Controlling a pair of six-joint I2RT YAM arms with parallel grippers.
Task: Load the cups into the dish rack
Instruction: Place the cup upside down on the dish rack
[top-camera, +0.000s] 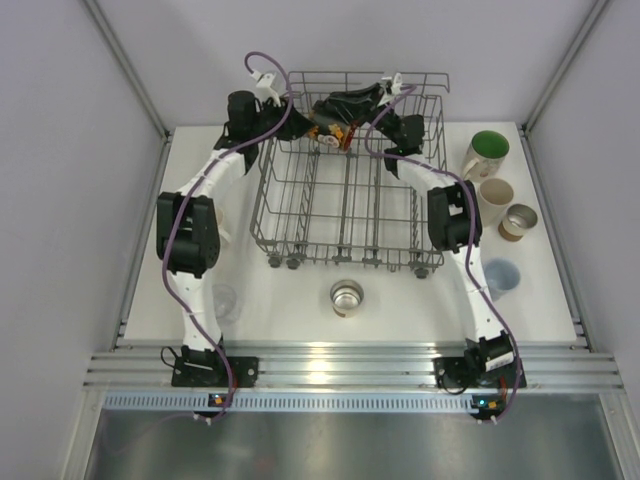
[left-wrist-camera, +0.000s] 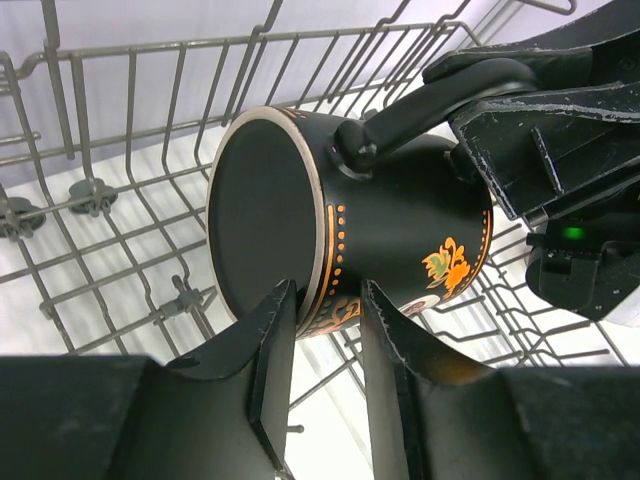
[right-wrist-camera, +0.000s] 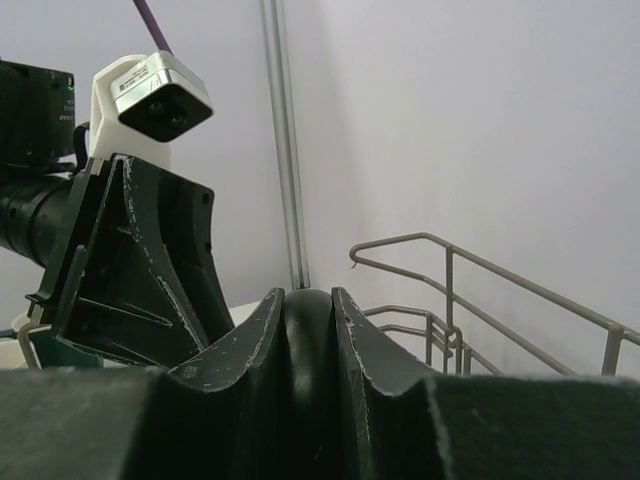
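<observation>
Over the far end of the dish rack (top-camera: 345, 252), two grippers meet on one cup. The right gripper (right-wrist-camera: 308, 300) is clamped on a black mug (left-wrist-camera: 400, 215) with orange ornament, holding it by the handle (left-wrist-camera: 430, 100). The mug hangs on its side, base turned toward the left gripper (left-wrist-camera: 328, 290). That gripper's fingers (left-wrist-camera: 275, 340) stand a narrow gap apart with the mug's bottom rim right at their tips; whether they bite on it cannot be told.

The hazard is the hand-off. Should the right fingers let go before the left ones have a true hold, the rounded glazed edge could slide out. The mug would then drop onto the wires (left-wrist-camera: 90, 192) just below the fingers and chip. Both arms pulling at once could also wrench the handle loose. Other cups, a steel cup (top-camera: 347, 296) among them, wait outside the rack, well away from both pairs of fingers.
</observation>
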